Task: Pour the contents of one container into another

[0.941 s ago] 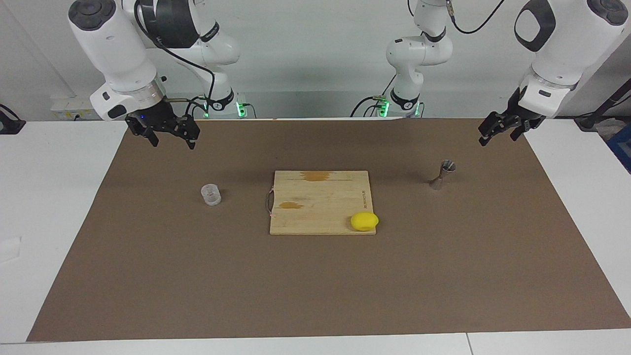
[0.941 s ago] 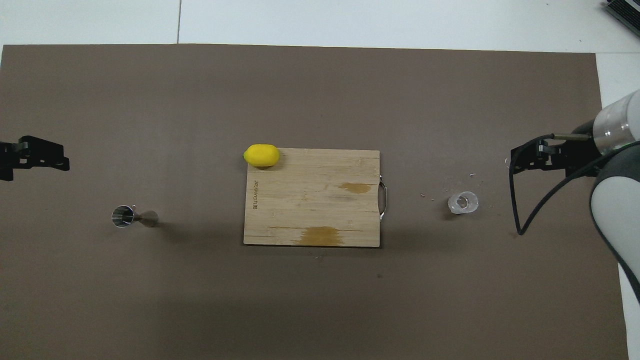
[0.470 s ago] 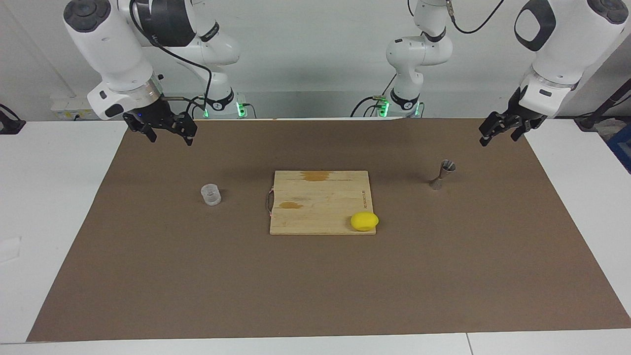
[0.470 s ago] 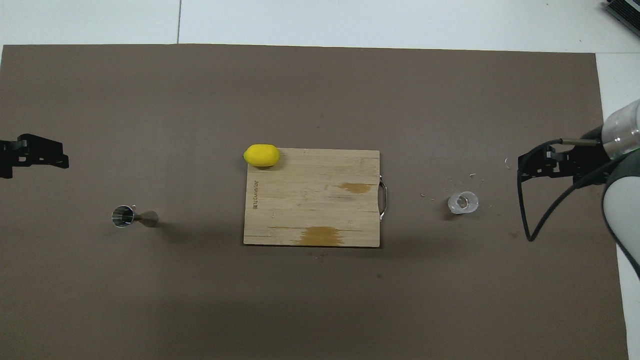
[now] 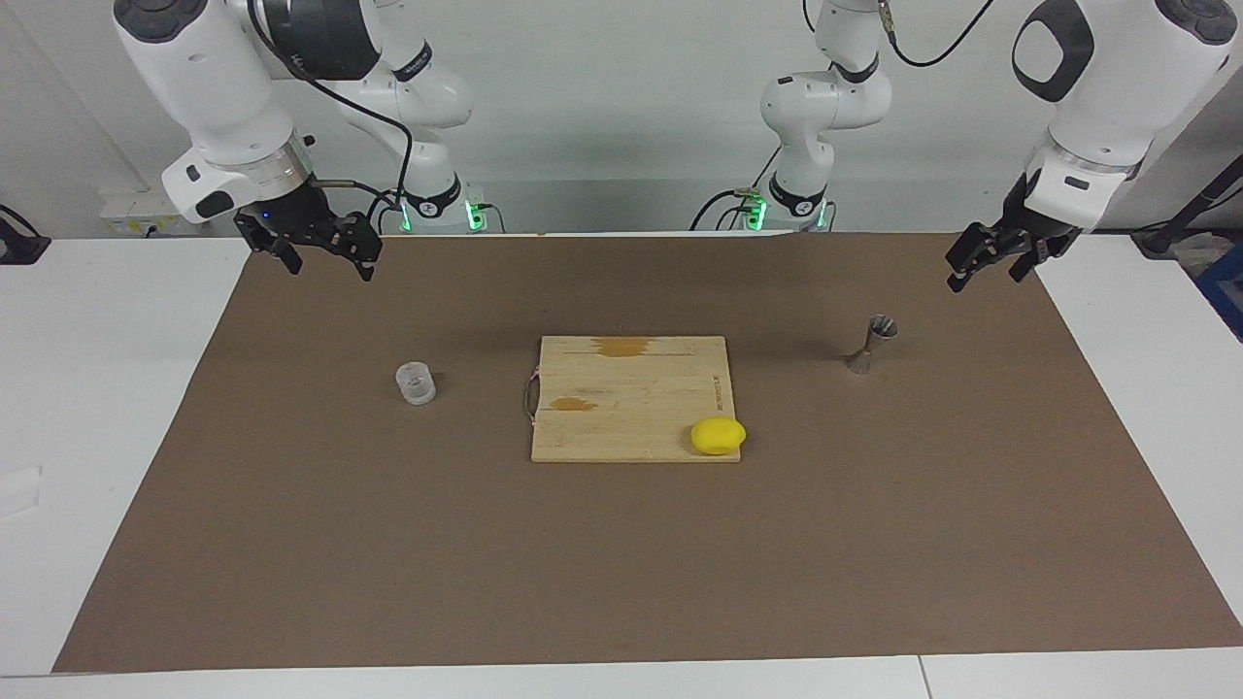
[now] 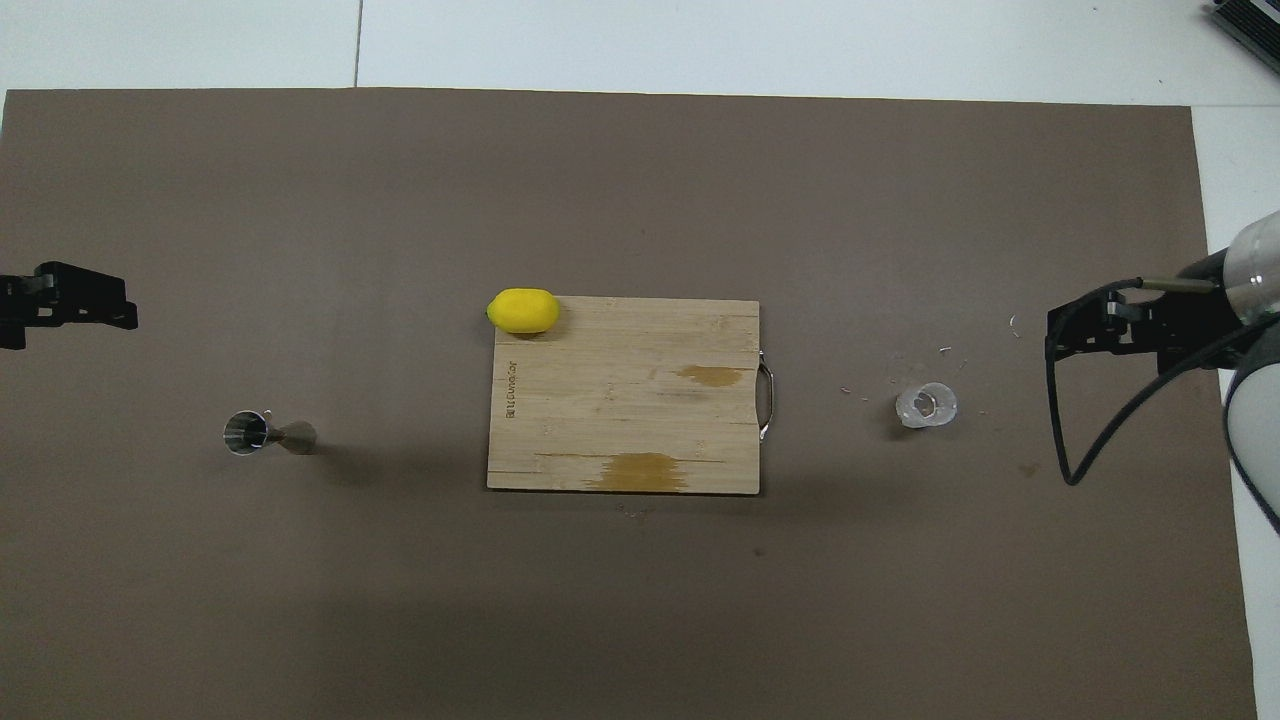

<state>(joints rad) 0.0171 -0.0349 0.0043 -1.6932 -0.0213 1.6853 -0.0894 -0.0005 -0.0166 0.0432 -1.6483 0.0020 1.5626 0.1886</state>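
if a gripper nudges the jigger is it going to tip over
Probably yes. The jigger stands upright on a small base with a narrow waist and a flared top, so a push near the rim would likely topple it. Once down, its cone shape would probably roll in a curve. It looks like stiff metal, so the fingers may slip on it.

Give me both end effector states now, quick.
Left end effector: open, holding nothing, raised near the jigger.
Right end effector: open, holding nothing, raised near the clear cup.
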